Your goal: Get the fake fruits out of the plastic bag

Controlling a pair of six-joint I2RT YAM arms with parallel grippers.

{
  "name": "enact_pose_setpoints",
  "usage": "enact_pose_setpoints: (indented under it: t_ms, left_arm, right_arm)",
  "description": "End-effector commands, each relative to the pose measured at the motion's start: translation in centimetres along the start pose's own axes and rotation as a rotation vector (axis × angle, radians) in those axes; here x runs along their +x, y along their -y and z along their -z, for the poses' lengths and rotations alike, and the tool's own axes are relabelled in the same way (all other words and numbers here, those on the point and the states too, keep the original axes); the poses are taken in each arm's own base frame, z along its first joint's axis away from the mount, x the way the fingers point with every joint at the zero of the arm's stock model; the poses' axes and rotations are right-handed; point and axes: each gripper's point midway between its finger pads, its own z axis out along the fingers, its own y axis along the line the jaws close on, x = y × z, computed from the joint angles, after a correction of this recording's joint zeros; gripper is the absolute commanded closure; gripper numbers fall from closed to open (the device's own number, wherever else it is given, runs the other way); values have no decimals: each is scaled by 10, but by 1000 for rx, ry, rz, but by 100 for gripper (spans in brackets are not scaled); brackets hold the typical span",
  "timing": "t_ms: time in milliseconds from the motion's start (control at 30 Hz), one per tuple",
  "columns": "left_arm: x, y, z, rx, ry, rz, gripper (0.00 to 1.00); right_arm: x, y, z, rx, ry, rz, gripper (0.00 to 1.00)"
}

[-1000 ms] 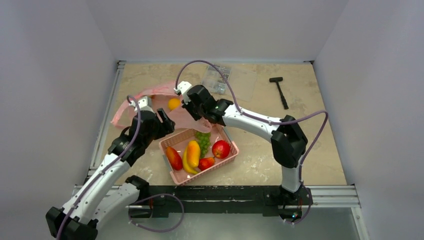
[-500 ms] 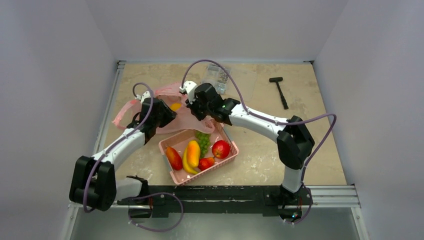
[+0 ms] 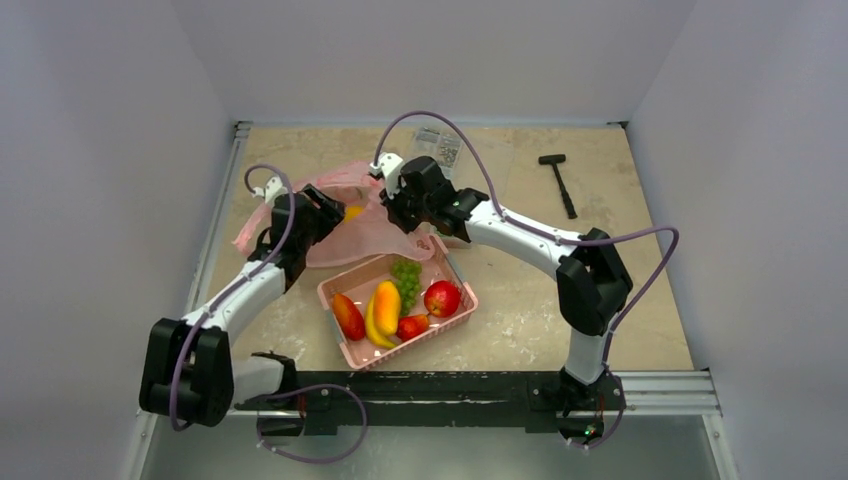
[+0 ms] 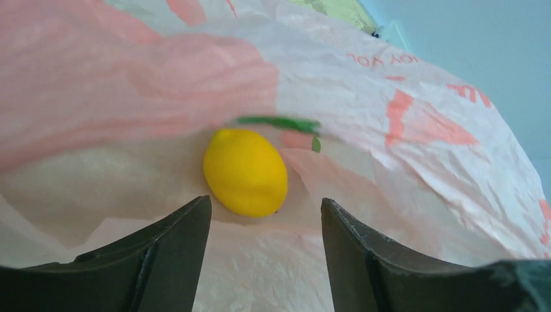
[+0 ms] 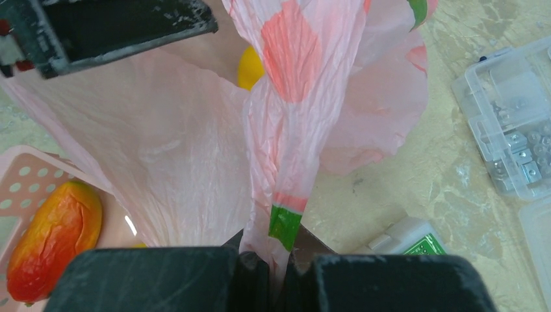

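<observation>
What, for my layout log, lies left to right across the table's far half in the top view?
In order: left gripper → lemon → right gripper → clear box → hammer. The bag spans both grippers, so it is left out.

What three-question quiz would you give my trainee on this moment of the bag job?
1. True or false: the right fingers are shut on the plastic bag.
2. Which fruit lies inside the bag just ahead of the open left fingers? A) red apple B) yellow fruit C) orange mango
3. Fill in: the grape bunch lies in the pink ___.
Key: 1 true; 2 B; 3 basket.
</observation>
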Motion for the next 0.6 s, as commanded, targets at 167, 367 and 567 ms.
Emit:
enact_pose_setpoints:
  t_ms: [167, 367, 567]
  left_arm:
    - [1, 23, -61, 12, -121, 65, 42]
    - [27, 30, -87, 64, -229, 100, 34]
    - [50, 35, -97, 118, -325, 120, 22]
  right_arm:
    - [-41, -3, 11, -27, 115, 22, 100]
    - [-42, -1, 11, -25, 117, 25, 100]
    - [-39, -1, 9, -31, 114, 31, 100]
